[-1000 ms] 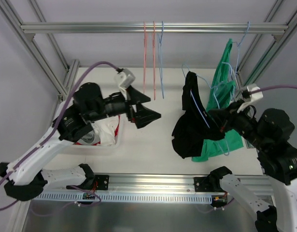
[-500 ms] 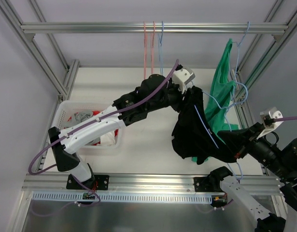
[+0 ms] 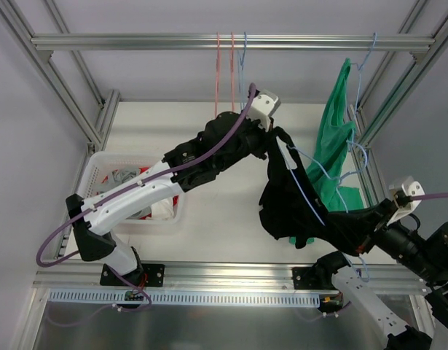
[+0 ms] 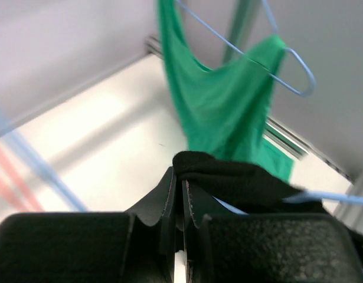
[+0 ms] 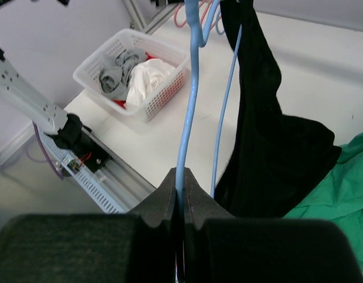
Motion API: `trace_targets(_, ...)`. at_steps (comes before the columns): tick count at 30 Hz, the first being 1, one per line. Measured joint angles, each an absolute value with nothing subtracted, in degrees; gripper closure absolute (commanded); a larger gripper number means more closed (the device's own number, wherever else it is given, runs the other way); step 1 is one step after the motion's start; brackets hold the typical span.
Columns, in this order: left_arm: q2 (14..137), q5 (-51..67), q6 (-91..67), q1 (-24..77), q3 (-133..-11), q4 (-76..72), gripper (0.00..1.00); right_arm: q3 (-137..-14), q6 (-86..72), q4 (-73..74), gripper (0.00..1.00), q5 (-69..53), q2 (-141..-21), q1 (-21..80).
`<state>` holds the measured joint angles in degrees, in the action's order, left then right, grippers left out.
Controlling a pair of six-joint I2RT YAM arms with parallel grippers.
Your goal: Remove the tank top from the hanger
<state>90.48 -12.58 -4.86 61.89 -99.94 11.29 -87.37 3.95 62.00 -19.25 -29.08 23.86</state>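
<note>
A black tank top [image 3: 285,200] hangs on a light blue wire hanger [image 3: 308,195] at the middle right in the top view. My left gripper [image 3: 272,135] is at the garment's top end, shut on a fold of the black fabric [image 4: 240,180]; in the left wrist view the cloth bunches at the tips of the left gripper [image 4: 182,177]. My right gripper [image 3: 357,235] is high above the table at the near right, shut on the hanger's blue wire [image 5: 190,100]. The right wrist view has the wire pinched in the right gripper [image 5: 182,178], with the tank top [image 5: 270,135] draped beyond it.
A green garment [image 3: 334,135] hangs on another blue hanger from the top rail [image 3: 136,41], right behind the tank top. Two pink hangers [image 3: 224,80] and a blue one hang mid-rail. A white basket [image 3: 98,166] of clothes sits at the left.
My left arm moved the rest of the way to the tank top, and its jaws closed on the black fabric. My right gripper pulled the hanger toward the near right.
</note>
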Motion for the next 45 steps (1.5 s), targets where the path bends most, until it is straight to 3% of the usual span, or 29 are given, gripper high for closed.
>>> trace_targets(4, 86.46, -21.12, -6.37, 61.89, -98.39, 11.38, 1.0, -86.0, 5.89, 64.45, 1.0, -21.54, -24.29, 23.86)
trace_targets(7, 83.53, -20.91, -6.59, 61.84, -97.38, 10.87, 1.0, -87.07, 6.7, 65.32, 1.0, -22.35, -20.58, 23.86)
trace_targets(13, 77.56, -8.01, -6.57, 61.91, -90.87, 9.61, 1.0, -89.06, 7.16, 61.73, 1.0, -21.93, -16.99, 23.86)
trace_targets(22, 68.45, 8.82, -8.58, 61.95, -73.49, 6.9, 1.0, -66.32, 3.03, 31.46, 0.99, -26.72, -12.4, 23.86)
trace_targets(28, 62.0, 0.78, -13.19, 61.78, -66.3, 5.26, 1.0, -75.7, 2.04, 31.64, 1.0, -34.68, -28.38, 23.86)
trace_targets(31, 59.0, -2.87, -13.96, 61.89, -66.17, 5.15, 1.0, -77.93, 3.81, 34.52, 1.0, -34.7, -30.7, 23.86)
trace_targets(45, 58.11, -15.46, -13.13, 62.0, -75.68, 11.99, 1.0, -84.77, 13.17, 54.96, 1.0, -33.5, -16.62, 24.95)
